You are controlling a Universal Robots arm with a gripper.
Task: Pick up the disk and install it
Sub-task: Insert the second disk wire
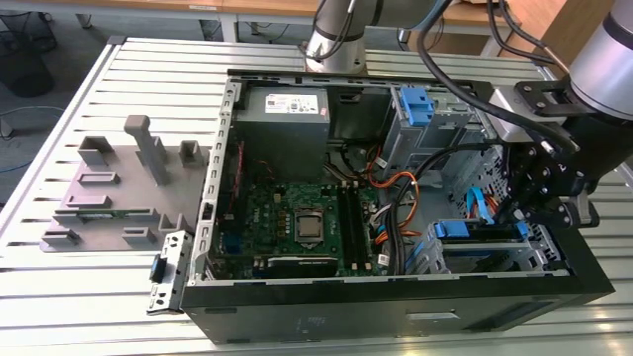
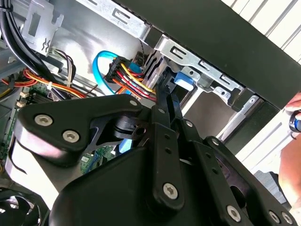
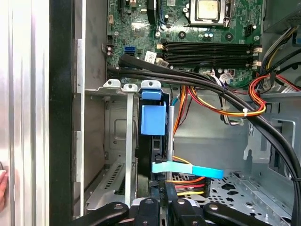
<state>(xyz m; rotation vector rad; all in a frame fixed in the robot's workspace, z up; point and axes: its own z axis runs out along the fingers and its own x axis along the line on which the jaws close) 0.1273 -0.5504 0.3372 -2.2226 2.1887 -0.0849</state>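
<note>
The disk (image 1: 479, 229) sits on edge in the drive cage at the case's front corner, on the exterior view's right, with its blue carrier frame on top. In the first wrist view the disk (image 3: 153, 117) runs from its blue tab toward me in a cage slot. My gripper (image 1: 521, 216) hangs over the cage's right end. In both wrist views the gripper (image 3: 162, 200) (image 2: 165, 92) has its fingers drawn together, with the tips right at the disk's blue carrier (image 2: 181, 78). I cannot tell if they pinch any part of it.
The open computer case (image 1: 396, 297) holds the motherboard (image 1: 302, 219), a grey power supply (image 1: 282, 111), a second blue-latched bay (image 1: 419, 104) and cable bundles (image 3: 207, 89) beside the cage. A grey fixture rack (image 1: 124, 185) stands left of it. A person's hand (image 2: 292, 123) shows past the case wall.
</note>
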